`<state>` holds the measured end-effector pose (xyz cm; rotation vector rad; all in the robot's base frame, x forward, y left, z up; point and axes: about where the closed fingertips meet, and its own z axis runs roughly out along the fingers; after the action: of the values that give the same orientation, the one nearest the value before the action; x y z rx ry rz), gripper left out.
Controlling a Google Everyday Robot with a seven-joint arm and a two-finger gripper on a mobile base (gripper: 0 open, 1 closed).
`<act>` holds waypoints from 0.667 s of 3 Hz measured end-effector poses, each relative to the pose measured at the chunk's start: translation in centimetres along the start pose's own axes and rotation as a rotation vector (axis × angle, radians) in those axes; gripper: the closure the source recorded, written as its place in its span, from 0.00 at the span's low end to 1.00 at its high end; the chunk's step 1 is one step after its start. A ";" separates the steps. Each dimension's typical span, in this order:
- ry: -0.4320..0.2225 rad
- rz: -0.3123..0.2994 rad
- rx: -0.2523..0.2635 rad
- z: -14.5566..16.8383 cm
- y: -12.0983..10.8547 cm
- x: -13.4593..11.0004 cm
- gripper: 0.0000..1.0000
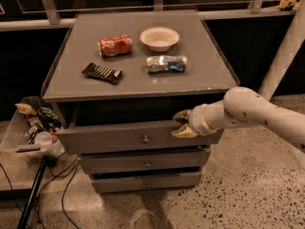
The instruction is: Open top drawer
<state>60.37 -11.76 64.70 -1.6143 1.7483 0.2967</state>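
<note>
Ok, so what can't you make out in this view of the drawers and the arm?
Camera view only:
- Inside of the top drawer: hidden by the cabinet top overhang and its shadow.
- Tool, at the drawer front's upper edge right of the knob: whether it grips is unclear.
- Arm: cut off by the right edge.
- Print on the silver-blue packet: too blurred.

1. Red can (pixel 115 46) lies on the table (pixel 205 75), left of a white bowl (pixel 159 37).
2. Dark bar (pixel 101 72) front left.
3. Shiny packet (pixel 166 64) just before the bowl.
4. Cables (pixel 66 185) on the floor, left.
</note>
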 end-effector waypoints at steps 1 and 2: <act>-0.001 -0.001 0.002 -0.2 0.0 -0.2 1.00; -0.005 0.007 0.006 -0.6 0.9 0.3 1.00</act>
<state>59.35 -12.14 64.66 -1.6023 1.7498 0.2975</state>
